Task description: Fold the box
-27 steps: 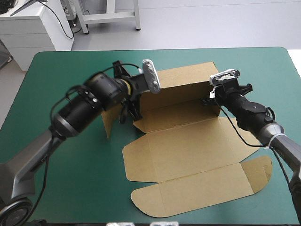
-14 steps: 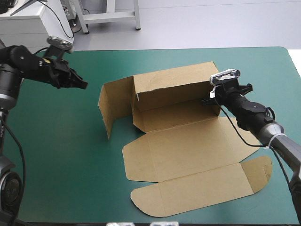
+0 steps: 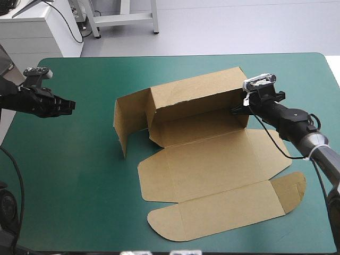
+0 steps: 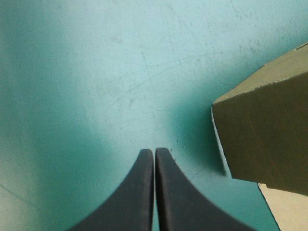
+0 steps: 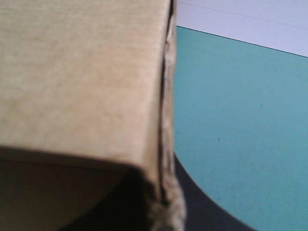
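Away goes the left claw (image 3: 68, 105): it has swung clear of the box (image 3: 212, 164) and is now out by the left edge of the bench (image 3: 74, 180), clenched on nothing, fingertips meeting. The right claw (image 3: 237, 110) stays pinched on the right end of the raised rear wall. The box sits mid-bench, left flap standing, front panels flat.

One box (image 3: 212, 164), a cut sheet of brown board, lies on one table with a teal-green cover (image 3: 79, 202). Two of its panels stand upright, and two rounded flaps end its nearest panel. There are two robot grippers (one per arm): the left gripper (image 3: 70, 105) and the right gripper (image 3: 234, 110). The left wrist view shows two broad black fingers (image 4: 139, 192).
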